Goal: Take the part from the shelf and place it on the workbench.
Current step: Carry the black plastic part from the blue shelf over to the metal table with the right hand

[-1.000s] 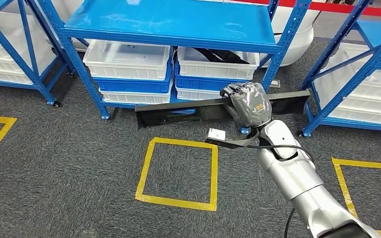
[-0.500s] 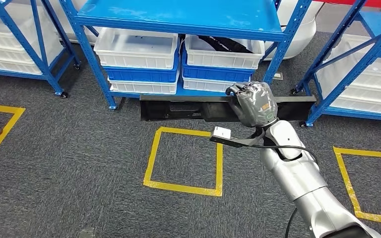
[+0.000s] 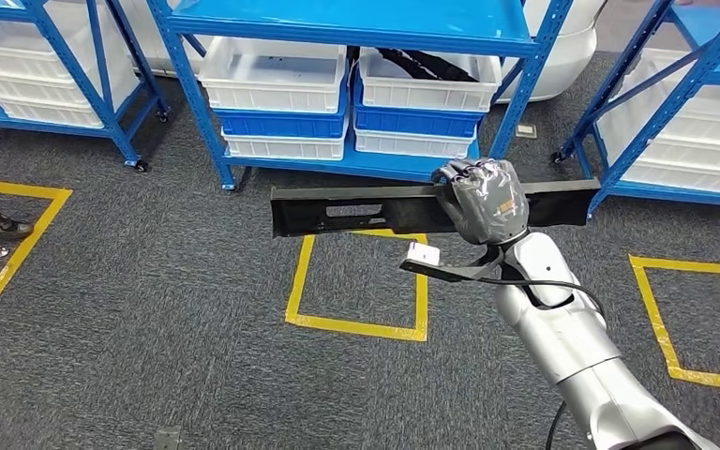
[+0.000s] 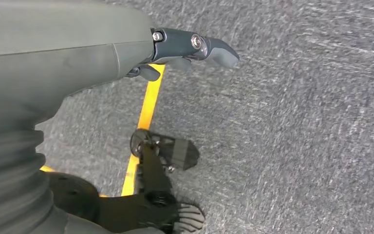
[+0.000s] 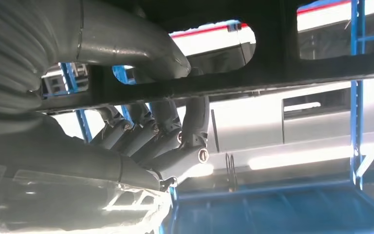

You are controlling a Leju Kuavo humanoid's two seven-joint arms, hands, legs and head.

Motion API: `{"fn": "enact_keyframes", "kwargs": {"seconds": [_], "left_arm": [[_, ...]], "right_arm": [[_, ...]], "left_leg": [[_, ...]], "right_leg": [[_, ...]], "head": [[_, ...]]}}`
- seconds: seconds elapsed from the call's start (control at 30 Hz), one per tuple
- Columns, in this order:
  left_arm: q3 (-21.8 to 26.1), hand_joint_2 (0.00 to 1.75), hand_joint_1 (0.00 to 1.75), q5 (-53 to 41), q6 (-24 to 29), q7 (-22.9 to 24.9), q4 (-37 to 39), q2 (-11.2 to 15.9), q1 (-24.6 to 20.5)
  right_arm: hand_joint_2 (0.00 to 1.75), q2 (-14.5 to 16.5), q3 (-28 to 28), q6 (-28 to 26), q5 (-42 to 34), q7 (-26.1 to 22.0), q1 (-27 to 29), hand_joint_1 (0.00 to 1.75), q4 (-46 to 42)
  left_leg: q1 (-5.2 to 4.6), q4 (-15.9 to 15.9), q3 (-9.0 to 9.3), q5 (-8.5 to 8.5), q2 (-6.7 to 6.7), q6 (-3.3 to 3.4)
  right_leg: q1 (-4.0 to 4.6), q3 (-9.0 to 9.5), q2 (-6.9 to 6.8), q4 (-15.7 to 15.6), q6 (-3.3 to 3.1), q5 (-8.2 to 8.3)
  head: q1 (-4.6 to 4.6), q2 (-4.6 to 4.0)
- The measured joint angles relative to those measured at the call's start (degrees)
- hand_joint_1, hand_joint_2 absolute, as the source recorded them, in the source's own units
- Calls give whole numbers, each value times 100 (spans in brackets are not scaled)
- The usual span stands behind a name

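Black, long and flat: part (image 3: 366,208) clamped in right hand (image 3: 484,200), held level above dark grey carpet (image 3: 150,309), clear of blue shelf (image 3: 356,23) just beyond the hand. Grasped right of its middle, so longer stretch reaching out to the hand's left and short end (image 3: 562,201) poking out to its right. In the right wrist view, fingers (image 5: 163,139) wrapped round a dark bar of the part (image 5: 253,73), thumb on the opposite side. Behind the hand, white and blue bins (image 3: 277,98) stacked on the lowest shelf level. Below and left of the hand, yellow tape square (image 3: 356,281) on the carpet. Left hand (image 4: 126,53) hanging over the carpet beside a yellow tape line (image 4: 143,122), holding nothing, one fingertip (image 4: 219,51) stretched out; whether the other fingers are spread or curled, cannot tell. At far left edge of head view, a person's shoe (image 3: 0,227) on the carpet.
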Motion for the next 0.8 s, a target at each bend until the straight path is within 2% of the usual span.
{"fn": "enact_keyframes", "kwargs": {"seconds": [0.03, 0.07, 0.1, 0.13, 0.17, 0.2, 0.23, 0.27, 0.3, 0.33, 0.37, 0.4, 0.43, 0.47, 0.5, 0.53, 0.57, 0.6, 0.63, 0.67, 0.73, 0.77, 0.8], "left_arm": [[0, 175, 0, -1, 2, 5, -2, 2, -5], [0, 175, 0, -1, 4, 10, -2, 2, -6], [0, 175, 0, -4, 4, 14, -1, 1, -5], [1, 175, 0, -8, 4, 17, -2, -1, -6], [1, 175, 0, -13, 4, 20, -2, -2, -11], [2, 175, 0, -21, 4, 22, -3, -2, -19], [2, 175, 0, -29, 3, 24, -4, -1, -26], [1, 175, 0, -36, 2, 28, -3, -3, -29], [1, 175, 0, -42, 1, 33, -3, -6, -29], [1, 175, 0, -44, 0, 39, -3, -9, -30], [1, 175, 0, -45, 0, 46, -3, -13, -32], [1, 175, 0, -46, 0, 51, -4, -18, -37], [1, 175, 0, -48, 0, 56, -5, -24, -43], [1, 175, 0, -49, 0, 59, -6, -30, -48], [2, 175, 0, -51, 1, 62, -7, -37, -54], [2, 175, 0, -52, 1, 64, -7, -43, -56], [2, 175, 0, -52, 3, 68, -5, -46, -52], [2, 175, 0, -52, 8, 72, -4, -45, -49], [2, 175, 0, -52, 14, 79, -3, -44, -42], [2, 175, 0, -51, 26, 90, -2, -42, -36], [2, 175, 0, -52, 49, 109, -2, -39, -43], [2, 175, 0, -52, 58, 116, -2, -39, -52], [2, 175, 0, -53, 64, 121, -2, -38, -61]], "right_arm": [[175, -3, -10, -2, 3, 0, 3, 175, -5], [175, -8, -15, -3, 6, 0, 14, 175, -5], [175, -16, -18, -3, 10, 1, 26, 175, -4], [175, -26, -21, -3, 11, 1, 37, 175, -3], [175, -37, -28, -3, 13, 3, 41, 175, -2], [175, -45, -37, -3, 14, 7, 41, 175, 0], [175, -54, -47, -3, 14, 10, 39, 175, 2], [175, -63, -57, -3, 14, 14, 39, 175, 5], [175, -71, -66, -5, 14, 16, 40, 175, 8], [175, -74, -74, -9, 14, 17, 41, 175, 10], [175, -77, -87, -13, 14, 17, 41, 175, 10], [175, -78, -100, -16, 14, 17, 37, 175, 9], [175, -79, -114, -19, 15, 17, 30, 175, 3], [175, -80, -124, -24, 15, 17, 20, 175, -3], [175, -81, -132, -27, 15, 18, 7, 175, -9], [175, -83, -138, -32, 14, 19, -5, 175, -14], [175, -84, -143, -37, 14, 20, -11, 175, -12], [175, -78, -146, -42, 14, 20, -15, 175, -5], [175, -73, -149, -48, 14, 19, -13, 175, 2], [175, -68, -151, -56, 14, 16, -9, 175, 11], [175, -66, -156, -72, 11, 2, -3, 175, 28], [175, -67, -157, -79, 7, -10, 4, 175, 39], [175, -69, -159, -87, 2, -25, 18, 175, 53]], "left_leg": [[-42, -96, 17, -24, 1, 88], [-65, -111, -25, 23, 16, 182], [-87, -131, -65, 94, 27, 273], [-97, -157, -123, 175, 39, 364], [-101, -176, -198, 263, 50, 438], [-110, -179, -295, 349, 54, 480], [-118, -178, -400, 434, 52, 506], [-131, -177, -510, 521, 50, 511], [-145, -175, -625, 612, 49, 510], [-157, -174, -739, 703, 48, 503], [-167, -174, -855, 797, 49, 491], [-169, -171, -950, 889, 50, 476], [-174, -169, -1026, 972, 49, 450], [-173, -183, -1065, 1054, 53, 420], [-168, -210, -1071, 1127, 60, 386], [-164, -265, -1062, 1198, 65, 340], [-154, -332, -1042, 1269, 70, 293], [-142, -354, -1053, 1263, 72, 250], [-131, -301, -1080, 1119, 70, 214], [-122, -136, -1125, 850, 68, 187], [-104, 526, -1232, 135, 61, 139], [-97, 901, -1264, -79, 56, 111], [-84, 1210, -1257, -132, 54, 81]], "right_leg": [[13, -27, -2, 0, 67, 54], [16, -51, -2, -20, 136, 104], [2, -94, 5, -3, 174, 88], [-12, -169, 13, 101, 173, -31], [-27, -269, 25, 322, 145, -247], [-34, -388, 41, 669, 104, -533], [-29, -496, 58, 1066, 88, -788], [-25, -557, 75, 1436, 105, -946], [-19, -551, 89, 1684, 149, -984], [-6, -452, 98, 1756, 203, -917], [8, -243, 101, 1638, 239, -808], [31, 68, 102, 1342, 230, -756], [72, 455, 99, 886, 169, -827], [113, 753, 98, 477, 89, -940], [152, 950, 99, 154, 3, -1059], [188, 1032, 99, -41, -72, -1127], [189, 990, 100, -79, -129, -1084], [159, 965, 95, -115, -185, -1006], [127, 931, 89, -136, -253, -916], [90, 885, 83, -154, -308, -813], [69, 756, 79, -154, -366, -632], [70, 679, 79, -148, -360, -560], [67, 590, 79, -137, -340, -491]], "head": [[9, 0], [14, 0], [16, 1], [24, 1], [30, 1], [38, 1], [47, 1], [47, 1], [46, 1], [46, 1], [45, 1], [43, 1], [44, 1], [32, 1], [28, 0], [26, 0], [17, 0], [20, 0], [13, 1], [1, 1], [-8, 1], [-11, 1], [-10, 1]]}}
